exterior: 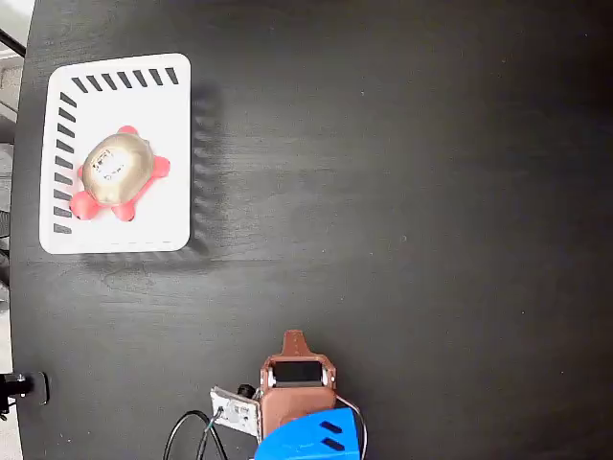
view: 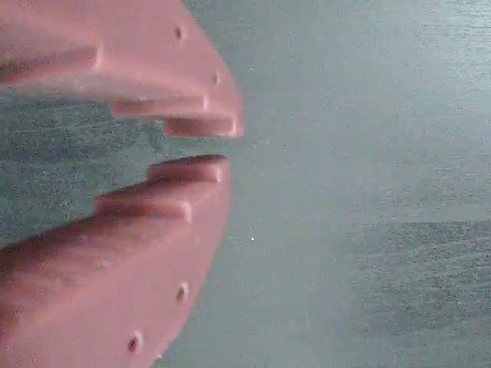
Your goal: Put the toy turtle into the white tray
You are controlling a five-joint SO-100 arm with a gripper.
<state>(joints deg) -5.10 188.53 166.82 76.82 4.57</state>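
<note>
Reddish-brown, the gripper (view: 219, 146) fills the left half of the wrist view, its two fingers (view: 115, 253) nearly meeting at the tips with only a thin gap between them; it is closed down on nothing, with bare worktop behind it. That view is blurred and so close that the fingers run off the left, top and bottom edges. In the fixed view the gripper (exterior: 292, 337) shows only as a small tip pointing up the picture from the arm's brown wrist, and whether its tips touch cannot be made out there. The arm's blue part (exterior: 308, 439) is cut off by the bottom edge, beside a small grey connector block (exterior: 236, 412) with dark cables (exterior: 190, 433) looping off the picture.

Well apart from the arm, at the upper left of the black worktop (exterior: 412, 192), lies the white tray (exterior: 177, 144), with dark slanted slots along its top and left edges. Inside it, left of centre, sits the toy turtle (exterior: 117, 171): a domed, dull gold shell with a small dark mark on top too fine to read, and red head and legs poking out around it. Which red part is the head cannot be told for sure.
</note>
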